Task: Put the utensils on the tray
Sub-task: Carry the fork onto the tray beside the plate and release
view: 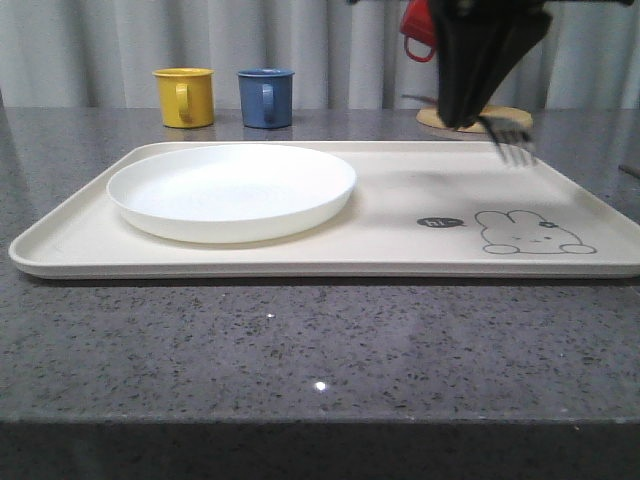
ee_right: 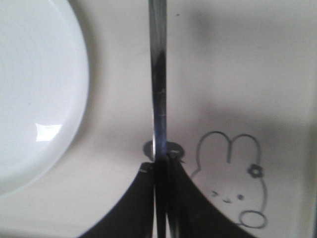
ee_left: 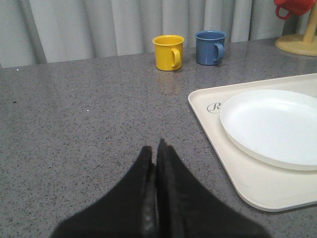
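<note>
My right gripper hangs above the back right part of the cream tray, shut on a silver fork whose tines point down to the right. In the right wrist view the fork's handle runs straight out from between the fingers, between the plate and the tray's rabbit drawing. A round white plate lies on the tray's left half. My left gripper is shut on nothing, low over the bare counter left of the tray.
A yellow mug and a blue mug stand behind the tray at the back. A red mug hangs on a wooden stand behind my right gripper. Grey counter runs in front of the tray.
</note>
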Available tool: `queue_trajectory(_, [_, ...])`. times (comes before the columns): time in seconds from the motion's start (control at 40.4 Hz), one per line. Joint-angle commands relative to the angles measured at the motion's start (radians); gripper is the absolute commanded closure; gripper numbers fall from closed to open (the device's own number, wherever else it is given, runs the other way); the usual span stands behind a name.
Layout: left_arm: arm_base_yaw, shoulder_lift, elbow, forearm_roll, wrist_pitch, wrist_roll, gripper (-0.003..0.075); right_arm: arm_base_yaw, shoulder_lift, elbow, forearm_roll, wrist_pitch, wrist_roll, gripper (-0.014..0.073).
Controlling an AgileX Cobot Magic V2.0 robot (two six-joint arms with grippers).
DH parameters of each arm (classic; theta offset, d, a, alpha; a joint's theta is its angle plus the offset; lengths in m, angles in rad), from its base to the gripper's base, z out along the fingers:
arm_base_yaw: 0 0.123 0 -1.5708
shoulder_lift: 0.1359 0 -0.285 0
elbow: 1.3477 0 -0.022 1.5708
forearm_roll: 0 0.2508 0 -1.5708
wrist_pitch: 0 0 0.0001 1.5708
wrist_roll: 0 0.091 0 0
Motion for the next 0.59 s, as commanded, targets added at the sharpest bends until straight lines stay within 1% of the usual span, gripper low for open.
queue_trajectory(0.0, [0.002,0.008,-0.024,-0.001,-0.079,-0.006,0.0738,0.007,0.011,-0.039,0.007,-0.077,0.049,0.0549])
queue_trajectory(0.049, [0.002,0.008,-0.024,-0.001,-0.079,-0.006,0.0738,0.006,0.032,-0.039,0.025,-0.105,0.056,0.0549])
queue_trajectory(0.198, [0.002,0.008,-0.024,-0.001,-0.079,-0.006,0.0738,0.002,0.078,-0.040,0.026,-0.158,0.093,0.0549])
queue_trajectory(0.346, [0.002,0.008,-0.024,-0.001,-0.079,-0.006,0.0738,-0.008,0.104,-0.040,0.007,-0.168,0.117,0.0549])
queue_trajectory(0.569, [0.002,0.008,-0.024,-0.003,-0.079,-0.006,0.0738,-0.018,0.120,-0.040,-0.025,-0.187,0.117,0.0546])
